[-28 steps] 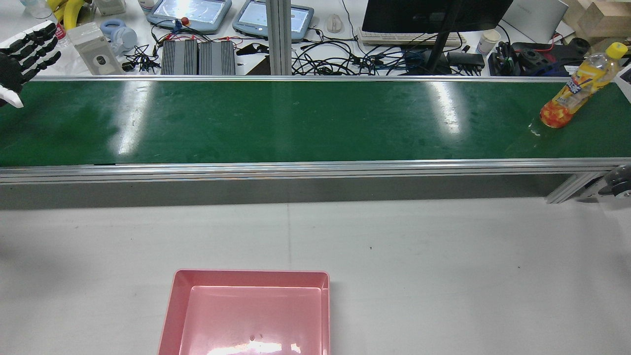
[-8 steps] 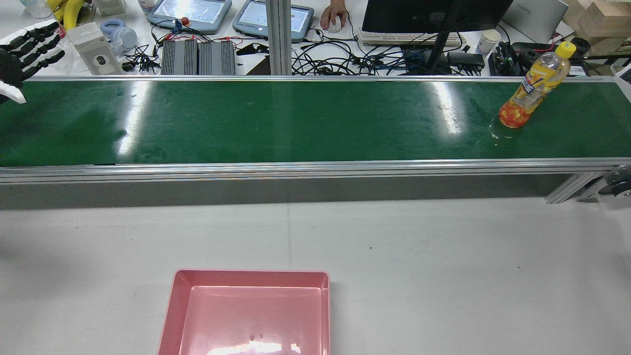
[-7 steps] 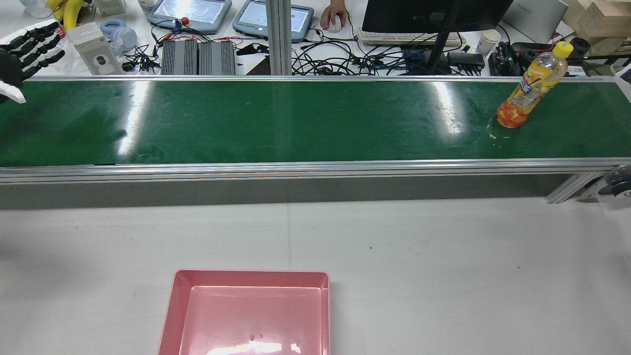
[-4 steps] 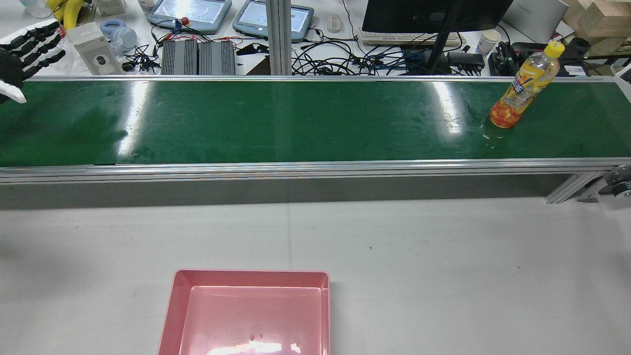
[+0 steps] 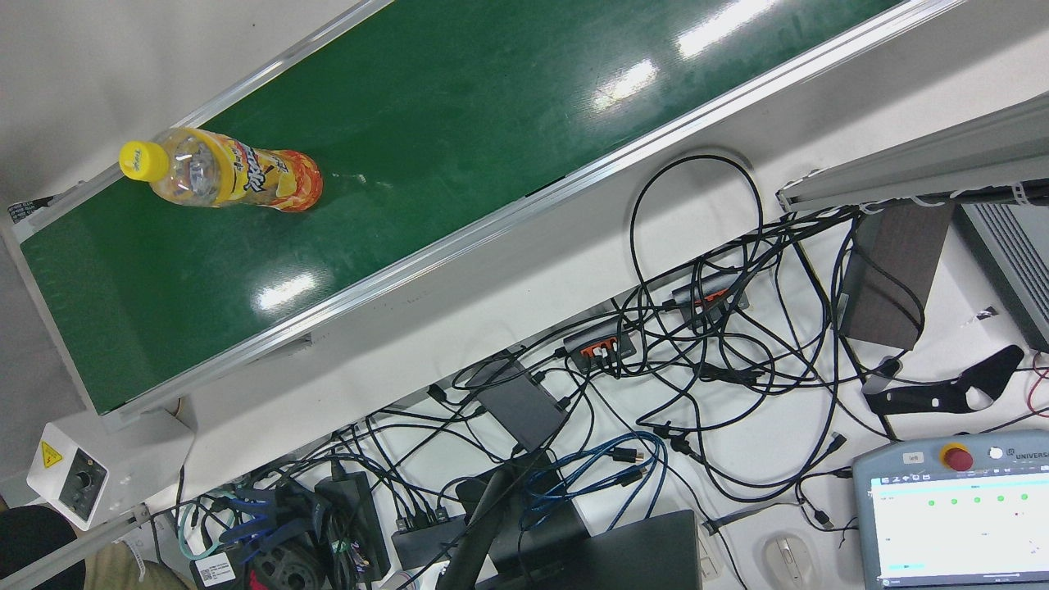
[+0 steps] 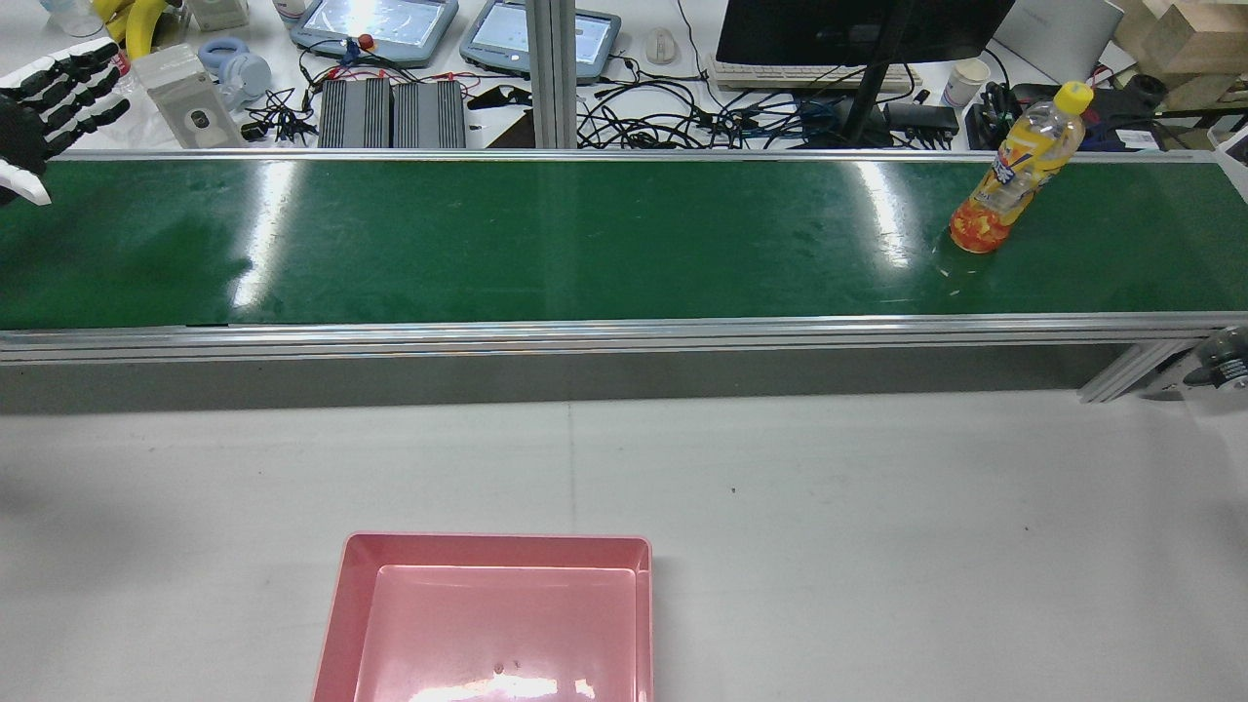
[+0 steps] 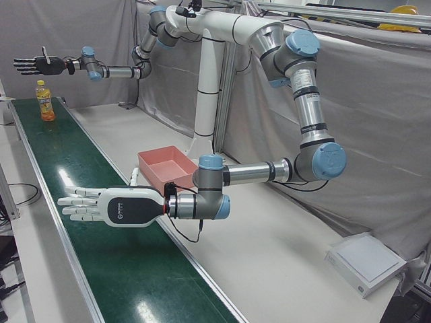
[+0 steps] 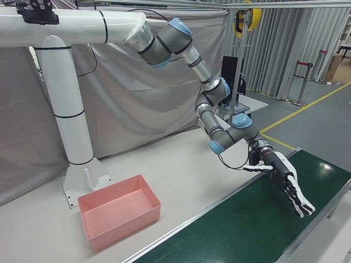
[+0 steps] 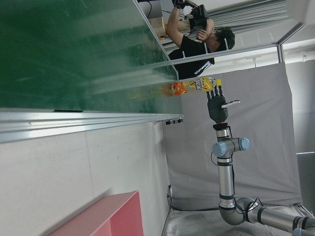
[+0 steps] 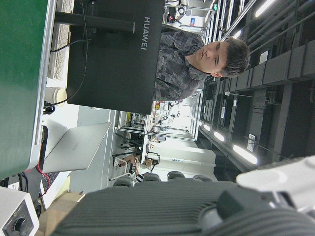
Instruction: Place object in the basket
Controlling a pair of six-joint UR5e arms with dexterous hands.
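Note:
An orange drink bottle (image 6: 1014, 171) with a yellow cap stands upright on the green conveyor belt (image 6: 585, 234) near its right end, also seen in the front view (image 5: 221, 176) and the left-front view (image 7: 45, 101). My right hand (image 7: 37, 65) hovers open above and just past it, fingers spread. My left hand (image 6: 39, 97) is open over the belt's far left, palm toward the bottle, holding nothing; it also shows in the left-front view (image 7: 101, 205) and the right-front view (image 8: 285, 178). The pink basket (image 6: 492, 539) sits empty on the white table, left of centre.
Beyond the belt lies a desk with tangled cables (image 5: 656, 369), a monitor (image 6: 858, 29) and teach pendants (image 6: 380, 24). A white control box (image 5: 70, 475) stands at the belt's right end. A person (image 9: 197, 44) is behind that end. White tabletop (image 6: 829, 507) separates belt and basket.
The bottle has ridden leftward along the belt in the rear view. A person's hand that rested on the mouse earlier is gone. My left hand has hardly moved.

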